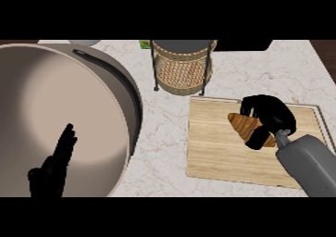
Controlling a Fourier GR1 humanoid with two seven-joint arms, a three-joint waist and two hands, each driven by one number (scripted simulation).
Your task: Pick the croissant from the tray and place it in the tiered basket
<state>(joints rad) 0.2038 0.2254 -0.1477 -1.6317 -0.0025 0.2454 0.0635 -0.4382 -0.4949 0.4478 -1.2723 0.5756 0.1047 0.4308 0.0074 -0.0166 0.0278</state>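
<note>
On tray [218, 157], frame right: croissant [244, 124] in right hand [269, 111].
Fingers curled round it. Lower left: left hand [51, 173], fingers straight. Top centre: tiered basket [183, 69].

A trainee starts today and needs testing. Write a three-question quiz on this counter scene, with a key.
1. True or false: the croissant already lies in the basket.
2. The right hand is: A) resting open, fingers up; B) curled over the croissant; C) reaching into the basket.
3. Fill in: the croissant is over the wooden ____.
Key: 1 false; 2 B; 3 tray.
</note>
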